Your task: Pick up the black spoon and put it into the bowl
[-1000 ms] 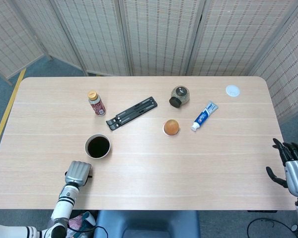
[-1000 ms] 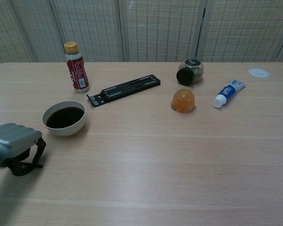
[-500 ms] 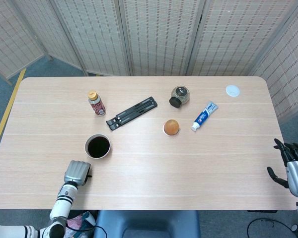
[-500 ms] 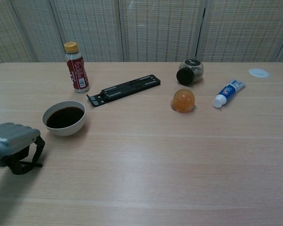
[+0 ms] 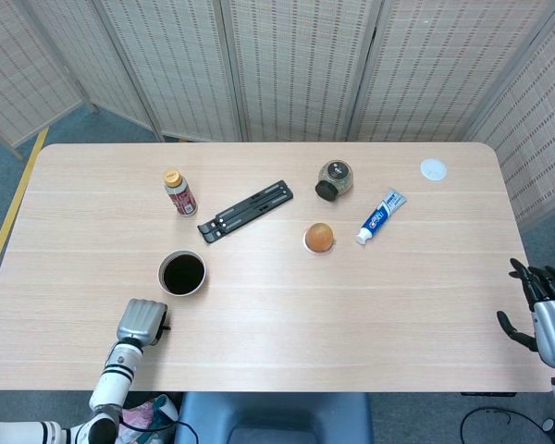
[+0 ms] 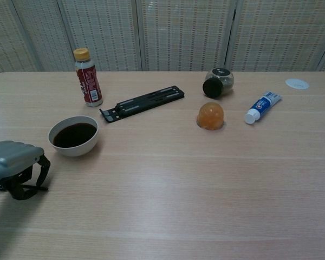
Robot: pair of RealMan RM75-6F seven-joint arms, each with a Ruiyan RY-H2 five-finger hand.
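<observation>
The white bowl (image 5: 182, 274) (image 6: 73, 136) stands at the front left of the table, and its inside looks uniformly dark. I can make out only a small dark tip of the black spoon, at my left fingertips. My left hand (image 5: 141, 321) (image 6: 13, 168) rests palm down on the table just in front and to the left of the bowl, apart from it. Its dark fingers (image 6: 37, 170) are curled under the grey back of the hand, and they hold the black spoon. My right hand (image 5: 541, 310) hangs beyond the table's right edge with its fingers apart and holding nothing.
A red-labelled bottle (image 5: 178, 192) stands behind the bowl. A black folding stand (image 5: 245, 211) lies mid-table, with an orange jelly cup (image 5: 319, 238), a dark-lidded jar (image 5: 334, 179) and a toothpaste tube (image 5: 379, 215) to its right. A white lid (image 5: 433, 168) lies at the far right.
My left hand has barely moved. Nothing else has moved.
</observation>
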